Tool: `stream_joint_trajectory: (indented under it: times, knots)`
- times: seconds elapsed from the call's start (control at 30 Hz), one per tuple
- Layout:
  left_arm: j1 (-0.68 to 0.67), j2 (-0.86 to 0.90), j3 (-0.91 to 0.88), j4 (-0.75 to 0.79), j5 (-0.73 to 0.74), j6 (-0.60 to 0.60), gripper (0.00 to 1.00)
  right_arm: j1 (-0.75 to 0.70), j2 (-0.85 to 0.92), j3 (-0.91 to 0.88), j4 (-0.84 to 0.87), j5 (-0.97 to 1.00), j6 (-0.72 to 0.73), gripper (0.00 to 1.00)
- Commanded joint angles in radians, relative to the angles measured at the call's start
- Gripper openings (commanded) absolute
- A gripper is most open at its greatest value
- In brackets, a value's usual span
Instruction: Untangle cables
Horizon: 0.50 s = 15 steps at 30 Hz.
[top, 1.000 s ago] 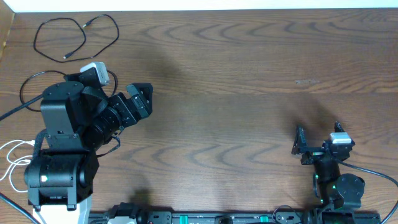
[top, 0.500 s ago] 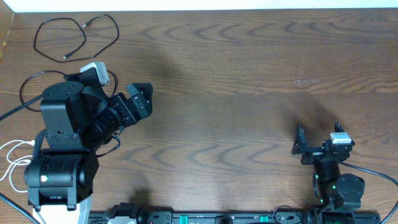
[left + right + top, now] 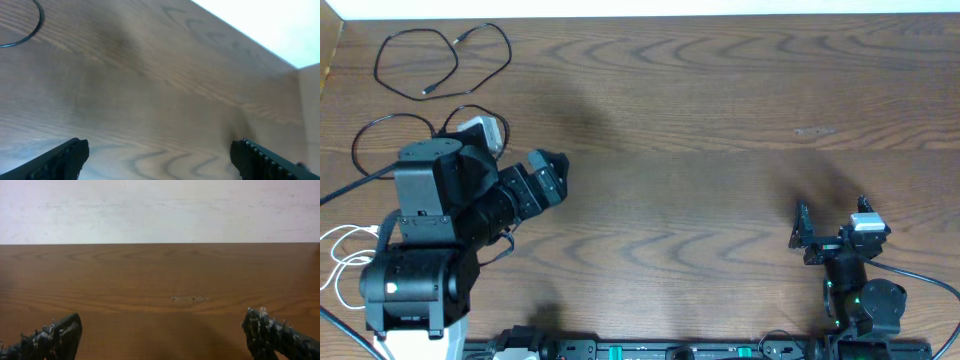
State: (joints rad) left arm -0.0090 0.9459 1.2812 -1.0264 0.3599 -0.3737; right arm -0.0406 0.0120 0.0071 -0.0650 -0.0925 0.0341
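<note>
The black cable lies looped, probably ahead and left of the left gripper, the nearer one. It and the right gripper are wide open, holding nothing.

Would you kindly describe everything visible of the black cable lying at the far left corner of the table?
The black cable is a thin, flexible cord, seemingly rubber-coated, with a small plug at each end. It lies flat on the wooden table in loose, open curves, with no tight knot visible. Nothing but the table touches it.
</note>
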Motion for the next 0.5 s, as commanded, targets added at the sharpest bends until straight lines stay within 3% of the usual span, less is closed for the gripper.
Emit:
stream_joint_trajectory:
  times: [0.0, 0.17, 0.47]
  knots:
    - [-0.014, -0.068, -0.062, -0.008, -0.014, 0.143, 0.96, 0.005, -0.006, -0.002, -0.005, 0.011, 0.002, 0.99]
    - [-0.032, -0.217, -0.168, 0.017, -0.014, 0.291, 0.96, 0.005, -0.006, -0.002, -0.005, 0.011, 0.002, 0.99]
    - [-0.032, -0.475, -0.246, 0.013, -0.021, 0.348, 0.98, 0.005, -0.006, -0.002, -0.005, 0.011, 0.002, 0.99]
